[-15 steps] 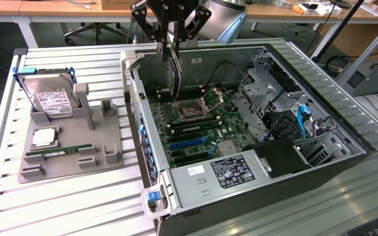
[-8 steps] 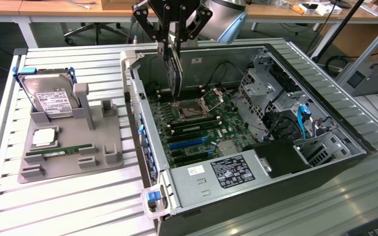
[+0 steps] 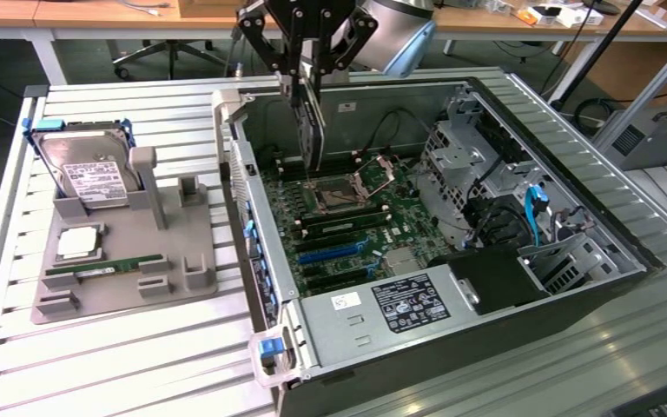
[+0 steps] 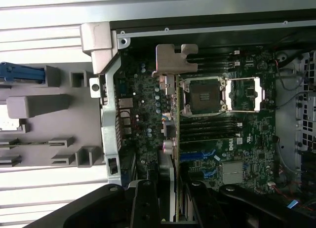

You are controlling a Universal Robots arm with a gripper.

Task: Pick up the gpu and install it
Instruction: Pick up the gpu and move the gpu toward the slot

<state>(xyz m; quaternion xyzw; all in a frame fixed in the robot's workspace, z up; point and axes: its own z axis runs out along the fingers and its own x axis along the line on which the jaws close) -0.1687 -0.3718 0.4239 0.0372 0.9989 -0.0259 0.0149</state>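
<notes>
In the exterior view, the black 2-finger gripper (image 3: 306, 76) is seen over the far part of the open black tower computer case (image 3: 485, 356). Its fingers are closed partway onto the upper edge of the gpu (image 3: 308, 130), a thin flat dark expansion card. The card is held hanging on edge, apparently clear of the green motherboard (image 3: 363, 221) and close to the open silver processor socket (image 3: 336, 193).

The card is judged light and stiff but fragile. It is best taken by its plain upper edge, as here, and not by the contact strip or the cooler face.

Inside the case, blue expansion slots (image 3: 331, 252) and a grey power supply with a white label (image 3: 398, 304) are also seen. Towards the exterior view's left edge of the white slatted metal table (image 3: 114, 365) stands a grey moulded fixture tray (image 3: 125, 230). In it are carried 1 silver hard drive with a white label (image 3: 90, 178), 1 square silver processor chip (image 3: 79, 243) and 1 narrow green RAM stick (image 3: 108, 268).

In the wrist view, the card is seen edge-on, pinched between the black fingers (image 4: 148, 198). Its silver metal bracket (image 4: 173, 57) is at the end farthest from them. Whether its lower edge touches any slot cannot be told.
</notes>
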